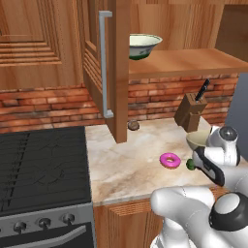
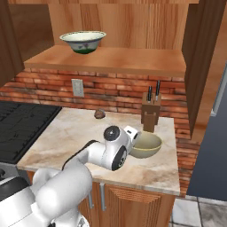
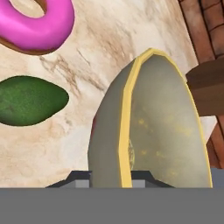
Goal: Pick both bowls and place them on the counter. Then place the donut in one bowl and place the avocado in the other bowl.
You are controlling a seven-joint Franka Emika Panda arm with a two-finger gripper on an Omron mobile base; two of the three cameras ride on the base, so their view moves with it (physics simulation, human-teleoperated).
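While hand [image 3: 111, 177] grips olive-tan bowl [image 3: 148, 127], avocado [image 3: 30, 100] close

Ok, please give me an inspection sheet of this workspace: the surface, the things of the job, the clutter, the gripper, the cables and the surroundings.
Surface: beige marbled counter, no spill seen.
Job's things: olive-tan bowl at the counter's right part, rim held by the gripper; cream-white bowl on the wooden shelf; donut and avocado lie on the counter, neither in a bowl.
Clutter: small brown lump near the brick wall; knife block.
Grippers: gripper shut on the olive-tan bowl's rim.
Cables: nothing seen.
Surroundings: black stovetop left of the counter; open cabinet door; wall outlet.
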